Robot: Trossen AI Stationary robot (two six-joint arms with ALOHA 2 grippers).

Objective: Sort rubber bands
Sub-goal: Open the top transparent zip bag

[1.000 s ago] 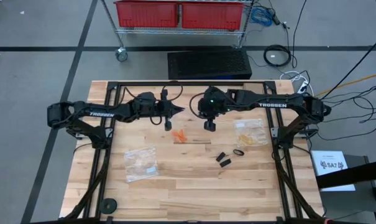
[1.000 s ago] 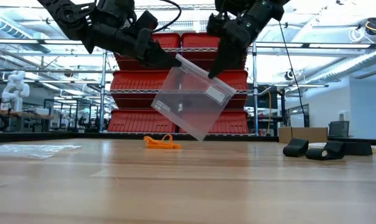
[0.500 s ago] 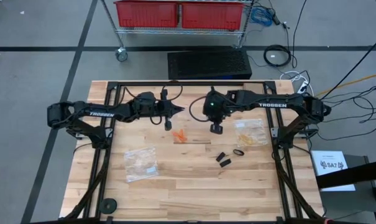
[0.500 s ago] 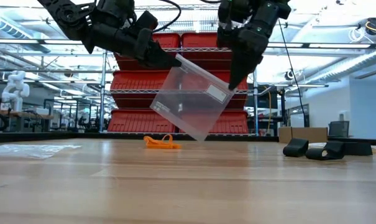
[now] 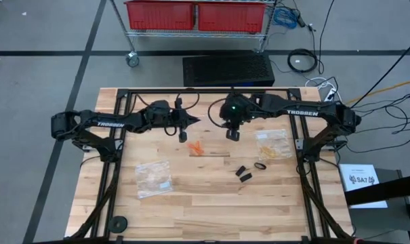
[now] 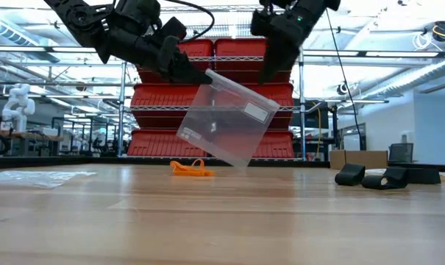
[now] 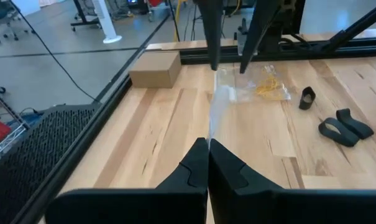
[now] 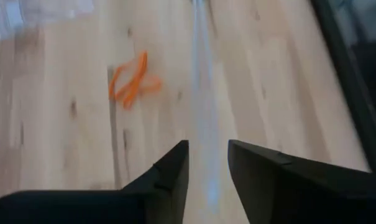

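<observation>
A clear zip bag [image 6: 223, 121] is held above the worktop [image 5: 211, 196] by the left gripper [image 6: 195, 74], whose fingers are pressed together on the bag's upper corner; in the left wrist view the closed fingers [image 7: 207, 163] are seen with the thin edge of the bag rising from between them. The bag hangs tilted, its lower corner above the wood and clear of it.

The right gripper [image 6: 273, 59] is seen just beside the bag's top edge, at about 1 o'clock from the bag in the low view. Its fingers [image 8: 175, 165] are parted by a narrow gap — the bag's edge is seen running between them in the right wrist view, but whether it is touched cannot be told.

The orange rubber bands [image 5: 197, 148] lie in a small loose cluster near the middle of the worktop, below the held bag. In the high view the black rubber bands [image 5: 249, 171] are found at about 4 o'clock from the orange ones, well apart from them, as two flattened pieces and one open ring. The pale yellow-tan rubber bands [image 5: 270, 149] are seen inside a second clear bag [image 5: 275, 138] lying flat at 3 o'clock from the orange cluster. A third clear bag [image 5: 153, 178] — seemingly empty — lies flat at about 8 o'clock from the orange cluster.
</observation>
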